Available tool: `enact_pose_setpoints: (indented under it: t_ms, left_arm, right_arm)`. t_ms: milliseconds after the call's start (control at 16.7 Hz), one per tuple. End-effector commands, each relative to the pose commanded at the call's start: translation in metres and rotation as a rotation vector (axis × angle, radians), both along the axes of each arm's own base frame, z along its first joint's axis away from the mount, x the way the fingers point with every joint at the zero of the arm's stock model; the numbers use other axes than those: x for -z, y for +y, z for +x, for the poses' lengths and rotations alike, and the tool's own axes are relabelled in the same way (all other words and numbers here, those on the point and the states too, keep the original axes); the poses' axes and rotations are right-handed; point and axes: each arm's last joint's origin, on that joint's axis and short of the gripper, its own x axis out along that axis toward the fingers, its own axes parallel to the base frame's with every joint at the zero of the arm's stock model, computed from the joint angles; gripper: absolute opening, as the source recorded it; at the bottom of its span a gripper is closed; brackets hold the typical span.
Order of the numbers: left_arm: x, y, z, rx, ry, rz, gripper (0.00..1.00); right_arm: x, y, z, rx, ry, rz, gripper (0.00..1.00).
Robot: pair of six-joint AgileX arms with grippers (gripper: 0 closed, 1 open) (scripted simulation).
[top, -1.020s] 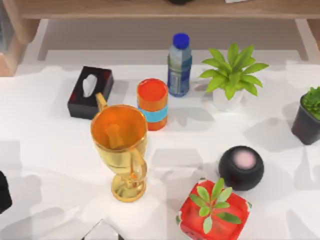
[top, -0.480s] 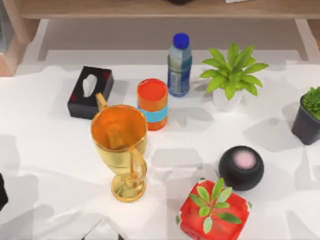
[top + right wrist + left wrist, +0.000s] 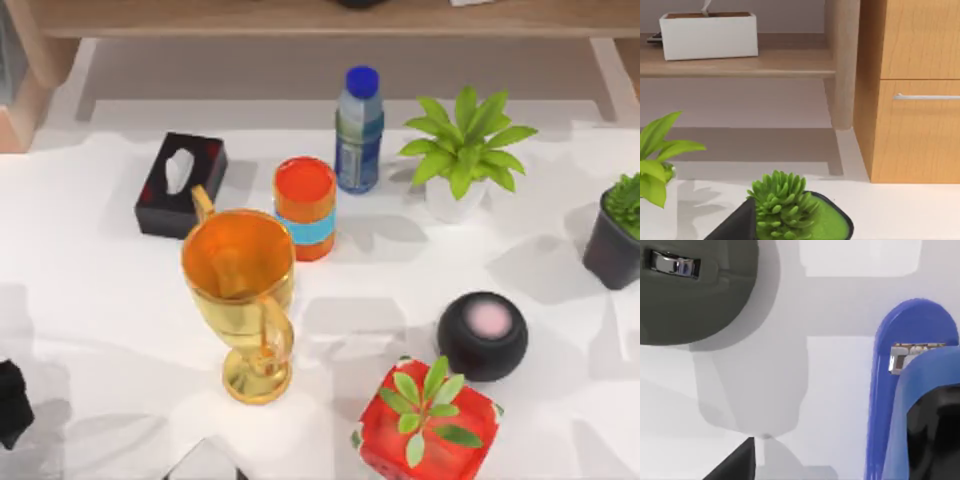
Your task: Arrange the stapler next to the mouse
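A blue stapler (image 3: 900, 390) with a metal front lies on the white table in the left wrist view, seen close up. A dark grey mouse (image 3: 690, 295) with a shiny wheel lies a short way from it, with bare table between them. One dark finger (image 3: 737, 467) of my left gripper juts in at the edge, well away from the stapler and touching nothing. From above, my left gripper (image 3: 10, 403) is a dark shape at the table's left edge. My right arm stays parked, and one finger (image 3: 732, 225) of it shows in front of a potted succulent.
A gold trophy cup (image 3: 245, 300), an orange can (image 3: 305, 205), a black tissue box (image 3: 180, 183) and a blue bottle (image 3: 359, 130) stand mid-table. Right of them are a leafy plant (image 3: 463, 150), a black speaker (image 3: 482, 335), a red planter (image 3: 425, 420) and a black succulent pot (image 3: 612, 240).
The dark shape of my left arm at the table's left edge has shifted lower and slightly inward in the top view. Everything else on the table is still.
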Motion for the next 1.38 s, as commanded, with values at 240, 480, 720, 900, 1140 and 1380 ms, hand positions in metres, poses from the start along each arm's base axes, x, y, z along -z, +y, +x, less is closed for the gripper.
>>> enact_pose_setpoints:
  t_ms: [240, 480, 720, 900, 1140, 1380]
  left_arm:
    - [0.0077, -0.0002, -0.0014, 0.000, 0.007, -0.001, 1.00]
    - [0.0077, -0.0002, -0.0014, 0.000, 0.007, -0.001, 0.85]
    - [0.0077, -0.0002, -0.0014, 0.000, 0.007, -0.001, 0.55]
    - [0.0077, -0.0002, -0.0014, 0.000, 0.007, -0.001, 0.32]
    - [0.0077, -0.0002, -0.0014, 0.000, 0.007, -0.001, 0.02]
    - [0.0077, -0.0002, -0.0014, 0.000, 0.007, -0.001, 0.00]
  right_arm:
    - [0.0000, 0.0000, 0.0000, 0.000, 0.000, 0.000, 1.00]
    - [0.0000, 0.0000, 0.0000, 0.000, 0.000, 0.000, 1.00]
    - [0.0000, 0.0000, 0.0000, 0.000, 0.000, 0.000, 1.00]
    - [0.0000, 0.0000, 0.0000, 0.000, 0.000, 0.000, 1.00]
    - [0.0000, 0.0000, 0.0000, 0.000, 0.000, 0.000, 1.00]
    - [0.0000, 0.0000, 0.0000, 0.000, 0.000, 0.000, 1.00]
